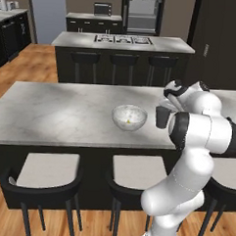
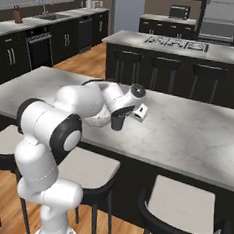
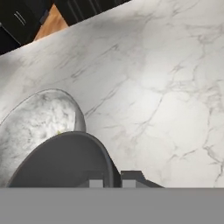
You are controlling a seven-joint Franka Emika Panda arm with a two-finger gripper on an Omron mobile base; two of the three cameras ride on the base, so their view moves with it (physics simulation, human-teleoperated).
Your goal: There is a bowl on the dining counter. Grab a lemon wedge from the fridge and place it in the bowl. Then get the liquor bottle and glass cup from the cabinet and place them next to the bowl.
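While the glass cup [image 1: 161, 117] is carried just beside the bowl [image 1: 129, 117], the step in hand is judged to be setting it down on the tabletop [image 1: 66, 112] next to that bowl. The tool [image 3: 112, 178] is clamped on the cup's rim — one fingertip inside the wall, one outside, as the hand view suggests. The cup is held upright, its base close over the marble or perhaps already resting on it; which of the two cannot be told. A tiny yellow lemon wedge [image 1: 127, 122] is seen lying in the bowl, so that part of the task appears done.

For a good placement, the cup is best lowered straight down and kept level until its base rests flat, with a clear gap left to the bowl's rim so that neither is knocked. Because the cup tapers toward its base, it is judged likely to tip if released at a tilt; the grip is best opened only once the cup stands firm, and the tool lifted straight up so that the inner fingertip does not catch the wall. Room beside the bowl should be left for the bottle.

No brand, label or readable writing is visible on the cup, the bowl or the tabletop — the surfaces are plain.
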